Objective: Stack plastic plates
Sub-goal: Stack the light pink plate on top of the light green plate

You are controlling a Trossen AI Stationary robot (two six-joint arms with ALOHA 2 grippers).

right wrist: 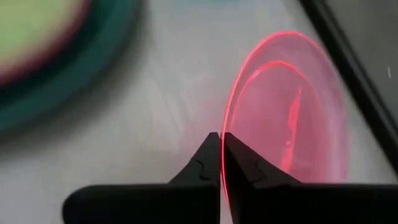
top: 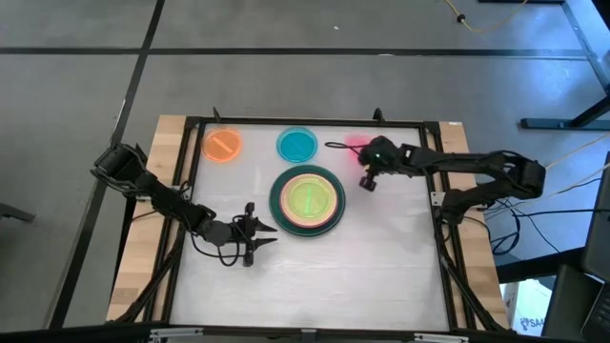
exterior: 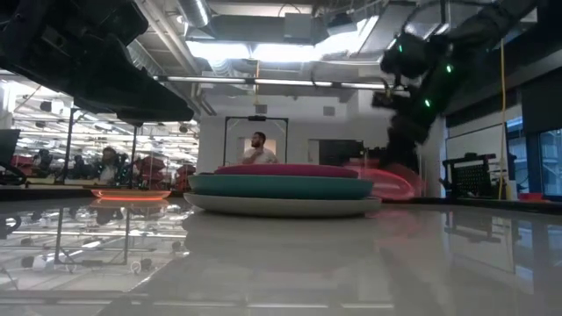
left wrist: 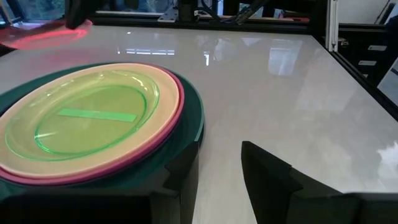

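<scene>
A stack of plates [top: 307, 200] sits mid-table: grey at the bottom [exterior: 281, 207], then teal [exterior: 281, 186], magenta, peach, and green on top [left wrist: 93, 118]. The small orange plate [top: 222, 145] and small blue plate [top: 297, 144] lie flat near the far edge. My right gripper [right wrist: 221, 140] is shut on the small pink plate [right wrist: 292, 118], to the right of the blue one [top: 355, 145]. My left gripper [top: 253, 233] is open and holds nothing, near the stack's near-left side [left wrist: 217, 158]. My right gripper pinches the pink plate's rim [right wrist: 225, 124] between its two fingers, with the rim running edge-on into the gap. The plate is tilted steeply, its face turned away from the stack [exterior: 391, 184]. I cannot tell whether its lower edge rests on the table.
The white tabletop [top: 381, 276] is bare along the near side and the right. A dark frame [top: 434, 191] borders the table. A cable [top: 334, 145] on my right arm loops out by the pink plate. People show in the room beyond the table [exterior: 257, 147].
</scene>
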